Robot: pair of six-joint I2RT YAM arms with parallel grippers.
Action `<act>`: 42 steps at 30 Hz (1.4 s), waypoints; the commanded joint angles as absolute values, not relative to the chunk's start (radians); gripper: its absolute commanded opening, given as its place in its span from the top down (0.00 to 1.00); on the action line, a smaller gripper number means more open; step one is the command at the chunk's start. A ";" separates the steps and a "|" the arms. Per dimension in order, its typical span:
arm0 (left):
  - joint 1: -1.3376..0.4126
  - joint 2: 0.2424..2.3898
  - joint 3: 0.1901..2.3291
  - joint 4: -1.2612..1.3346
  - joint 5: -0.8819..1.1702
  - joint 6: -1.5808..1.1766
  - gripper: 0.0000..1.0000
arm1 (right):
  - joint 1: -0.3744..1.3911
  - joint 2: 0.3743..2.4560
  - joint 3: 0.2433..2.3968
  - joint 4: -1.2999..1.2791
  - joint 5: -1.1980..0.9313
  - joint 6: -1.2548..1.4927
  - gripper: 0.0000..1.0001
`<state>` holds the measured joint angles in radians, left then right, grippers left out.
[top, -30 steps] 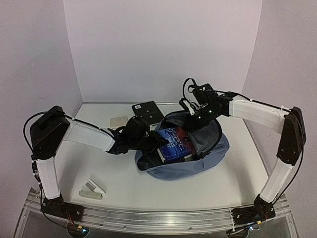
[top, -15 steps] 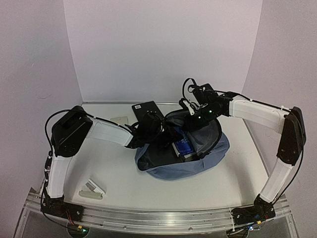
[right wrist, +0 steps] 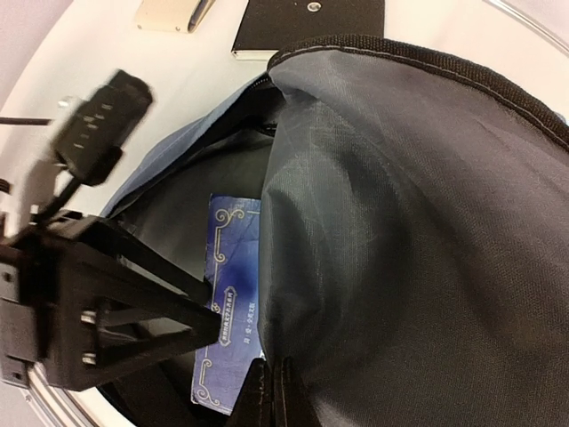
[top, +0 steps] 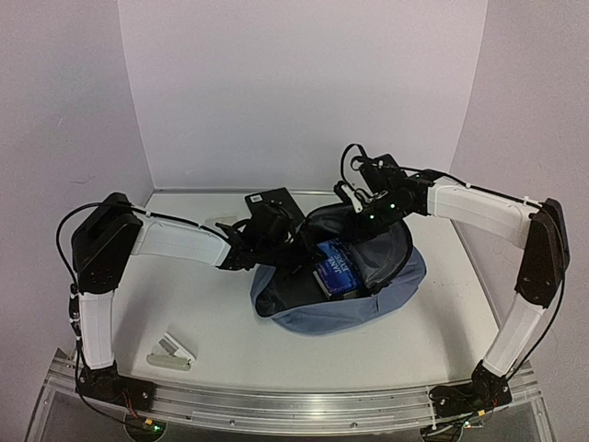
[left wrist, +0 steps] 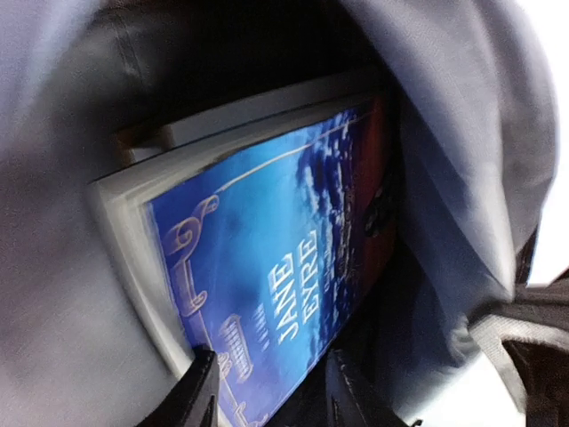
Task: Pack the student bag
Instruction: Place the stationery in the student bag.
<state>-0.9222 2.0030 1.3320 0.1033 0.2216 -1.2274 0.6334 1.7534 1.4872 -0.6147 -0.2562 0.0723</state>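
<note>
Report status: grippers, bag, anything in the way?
Left gripper open at bag mouth, over book. Right gripper shut on bag rim, holds it up. Book inside; nothing else blocks mouth.

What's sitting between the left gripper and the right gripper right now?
In the top view, the open mouth of the student bag spans the gap between the left gripper and the right gripper. A blue book lies inside it.

Pale lilac walls (top: 304, 92), white table (top: 230, 345), metal rail (top: 294, 407) at near edge, seemingly even light
</note>
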 commanded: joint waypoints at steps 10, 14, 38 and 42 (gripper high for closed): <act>-0.926 2.303 1.749 0.118 0.402 -1.156 0.70 | 0.577 1.647 1.481 -0.578 -0.257 0.061 1.00; -0.937 2.241 1.737 0.067 0.369 -1.094 0.64 | 0.558 1.638 1.470 -0.578 -0.255 0.055 1.00; -0.956 2.170 1.594 -0.013 0.268 -1.045 0.62 | 0.557 1.637 1.443 -0.578 -0.321 0.075 1.00; -0.956 2.237 1.716 -0.005 0.314 -1.022 0.71 | 0.557 1.625 1.426 -0.578 -0.306 0.067 1.00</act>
